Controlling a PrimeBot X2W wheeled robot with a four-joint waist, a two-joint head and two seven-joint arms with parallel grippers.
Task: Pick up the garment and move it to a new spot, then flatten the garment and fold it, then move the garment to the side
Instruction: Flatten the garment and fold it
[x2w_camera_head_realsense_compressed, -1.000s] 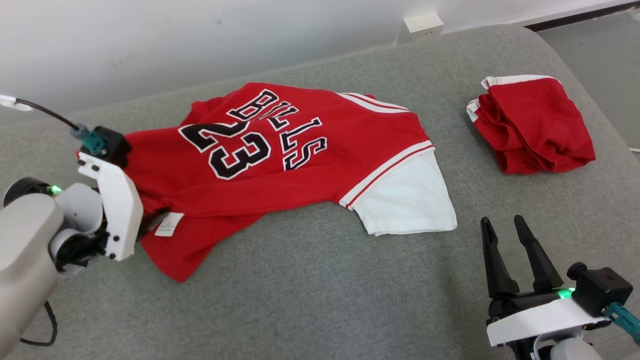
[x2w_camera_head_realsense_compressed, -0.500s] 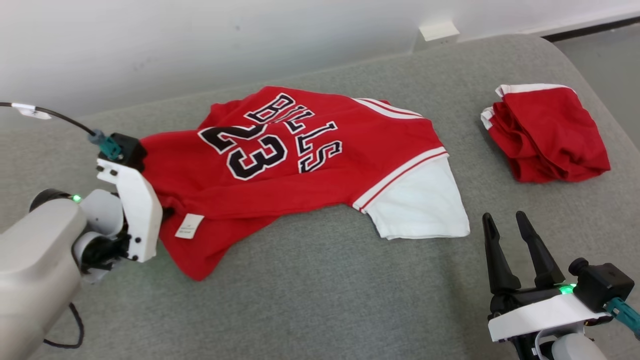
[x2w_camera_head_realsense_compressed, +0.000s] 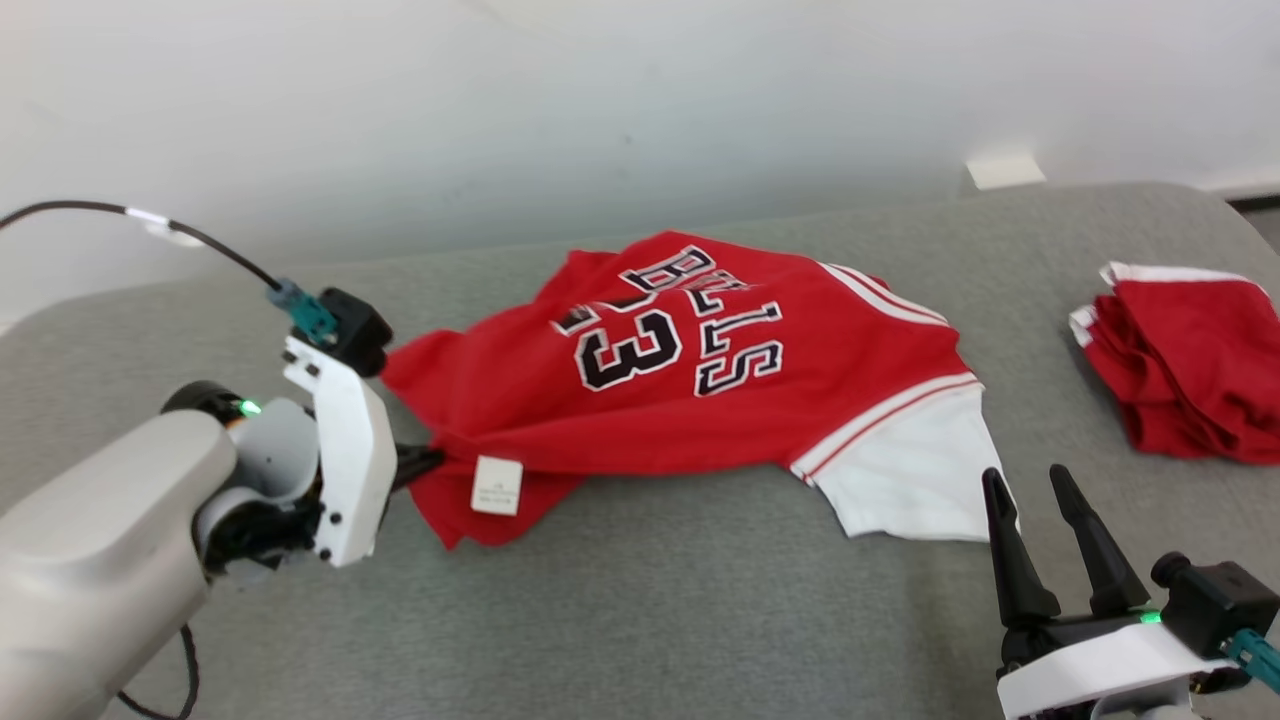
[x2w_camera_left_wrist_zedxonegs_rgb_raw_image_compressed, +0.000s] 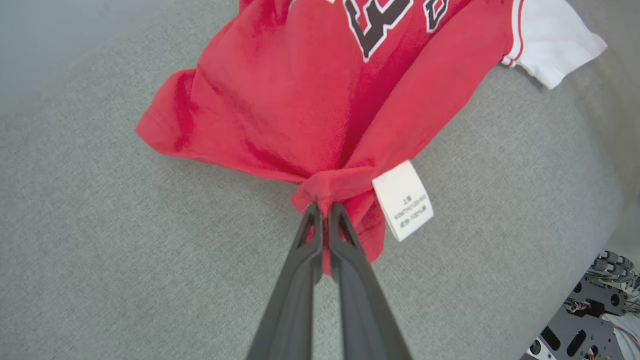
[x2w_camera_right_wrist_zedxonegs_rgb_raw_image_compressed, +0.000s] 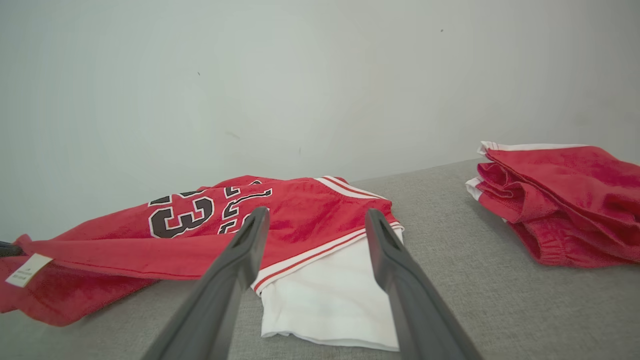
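Grey upholstered surface against a plain white wall. Red jersey, number 23, lies across the middle of it, print side up, white sleeve toward the right arm.

Left gripper is pinched tight on a bunched edge of the jersey, right beside the white care label. Creases fan out from the pinch, so the cloth looks under some pull. I read this as the grab for the pick-up-and-relocate step: the bulk of the fabric rests on the surface, only the pinched edge is lifted yet. Edge grip makes sense, since the rest can trail and open out instead of balling up.

Right gripper hangs free, fingers spread, holding nothing, just short of the white sleeve. Probably staged for a second corner.

No containers in play. Second red garment, folded, sits well apart at far right, straight on the surface; likely a finished one parked aside.
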